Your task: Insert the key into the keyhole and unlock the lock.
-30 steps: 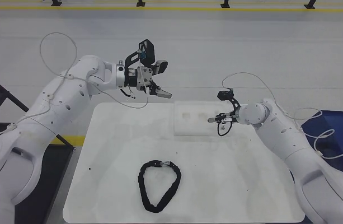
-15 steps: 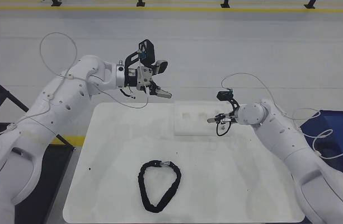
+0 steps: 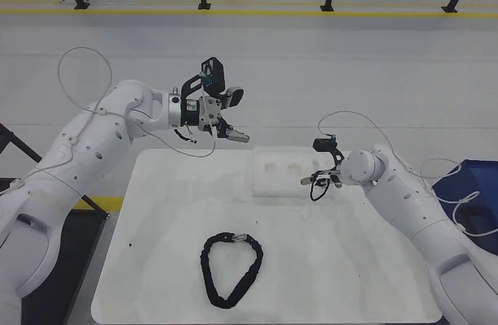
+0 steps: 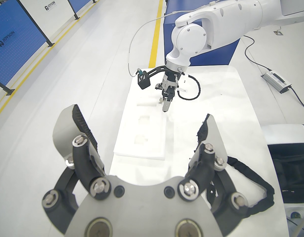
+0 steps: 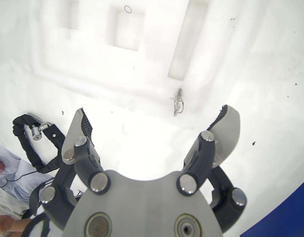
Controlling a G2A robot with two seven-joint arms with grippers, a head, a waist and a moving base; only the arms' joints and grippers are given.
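R wrist view: key lies at foam block edge, near R tool, wide open, empty. Top view: chain lock on surface; L tool open, empty.

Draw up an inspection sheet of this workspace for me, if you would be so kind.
Surface: white table, a few dark specks.
Job's things: key at the foam block's edge; black chain lock looped near the table's front.
Clutter: small ring in a foam recess.
Grippers: left gripper open over the table's far edge; right gripper open above the key, not touching.
Cables: white cable looping over the left arm; black cable loop at the right wrist; power brick on the floor.
Surroundings: blue cabinet, yellow floor line.
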